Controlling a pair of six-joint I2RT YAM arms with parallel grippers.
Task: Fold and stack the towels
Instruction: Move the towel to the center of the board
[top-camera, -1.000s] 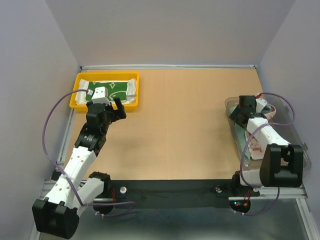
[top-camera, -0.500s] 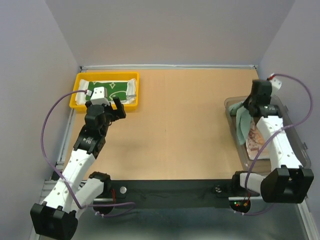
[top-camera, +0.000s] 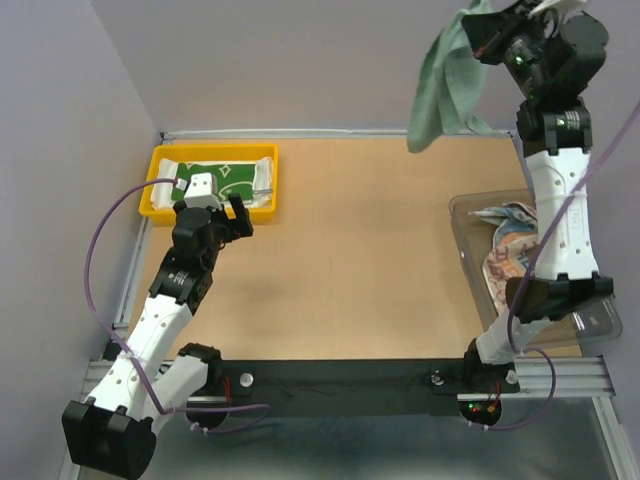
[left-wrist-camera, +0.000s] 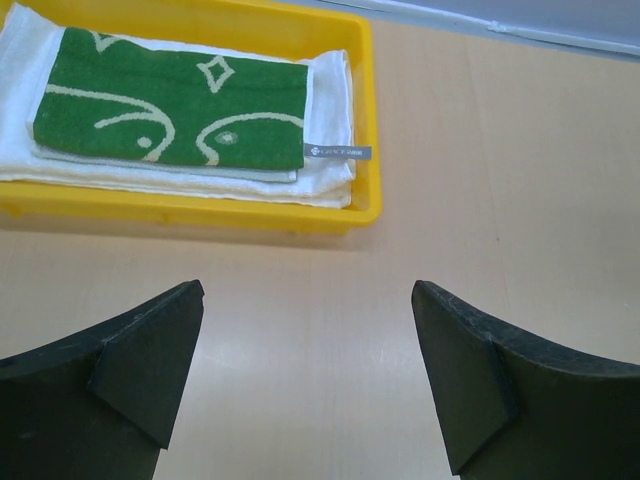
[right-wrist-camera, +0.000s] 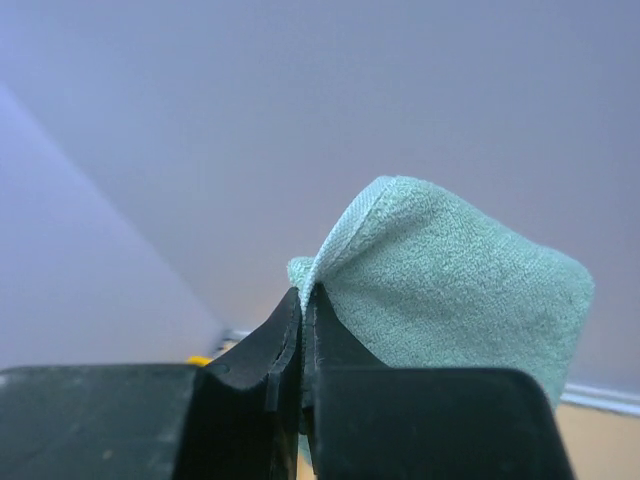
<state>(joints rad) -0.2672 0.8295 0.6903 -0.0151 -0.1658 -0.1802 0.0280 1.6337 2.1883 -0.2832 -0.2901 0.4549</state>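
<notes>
Tan counter (top-camera: 350, 250) between grey walls, from above: a yellow tray (top-camera: 152, 195) at the far left holds a green towel (top-camera: 235, 180) on a white towel (top-camera: 262, 203), and the left claw (top-camera: 215, 215), spread wide, hovers just before the tray. Well right of the tray, the right claw (top-camera: 492, 38), high up, pinches a dangling teal towel (top-camera: 445, 85); a printed towel (top-camera: 510, 250) lies in a clear bin (top-camera: 462, 215). Left wrist: both folded towels lie flat in the tray. Right wrist: jaws pressed together on teal cloth.

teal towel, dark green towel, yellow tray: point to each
teal towel (top-camera: 445, 85), top external view, middle of the hanging cloth
dark green towel (left-wrist-camera: 170, 100), left wrist view, middle of its top face
yellow tray (left-wrist-camera: 366, 110), left wrist view, its right wall
</notes>
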